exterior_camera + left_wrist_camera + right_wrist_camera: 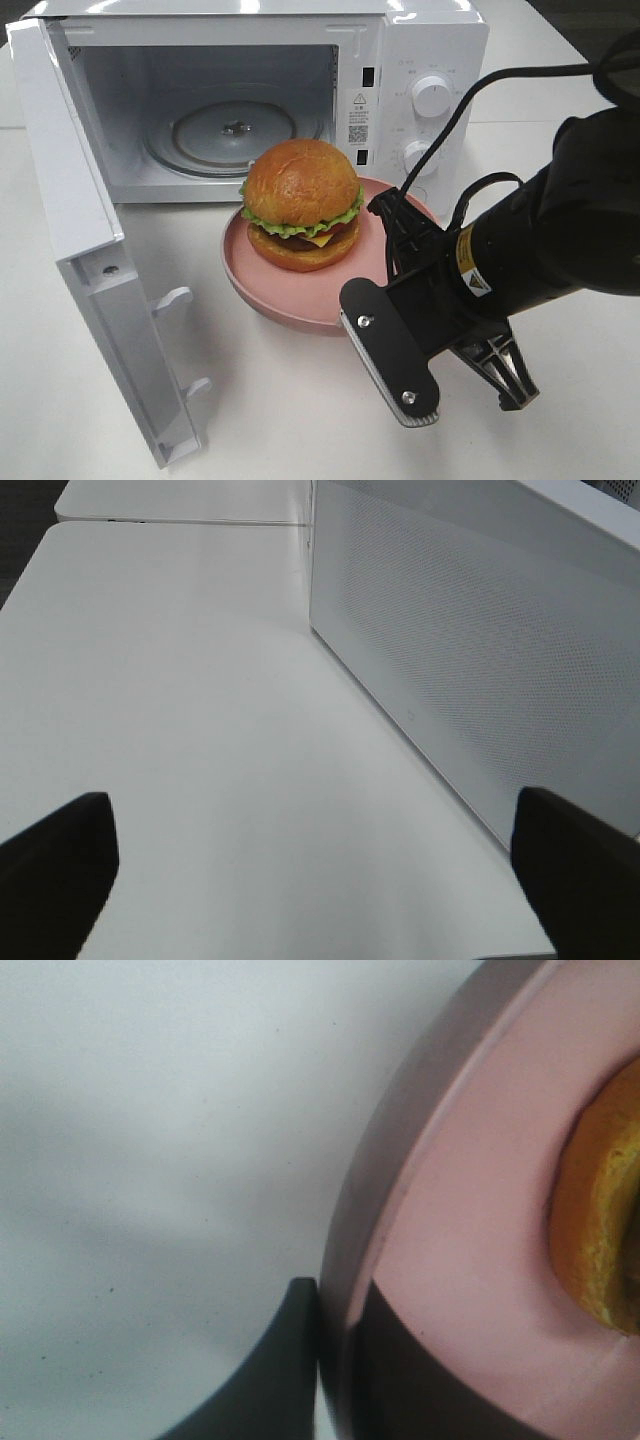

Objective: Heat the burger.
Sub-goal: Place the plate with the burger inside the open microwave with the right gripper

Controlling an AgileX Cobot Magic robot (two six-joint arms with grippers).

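Note:
The burger [302, 203], with its golden-brown bun, green lettuce, yellow cheese and dark patty, sits on a pink plate [250, 275] held up above the table, just in front of the open microwave [420, 50]. My right gripper [393, 218] is shut on the plate's right rim. In the right wrist view one finger is outside the rim and one is inside, on the pink plate [480, 1210], with the edge of the burger [600, 1220] close by. My left gripper [315, 865] is open and empty over bare table beside the microwave's perforated side wall [480, 650]. It is out of the exterior high view.
The microwave door [90, 240] stands swung open at the left, reaching toward the table's front. The glass turntable [235, 130] inside holds nothing. Two control knobs [432, 96] are on the right panel. The right arm's cable loops in front of that panel.

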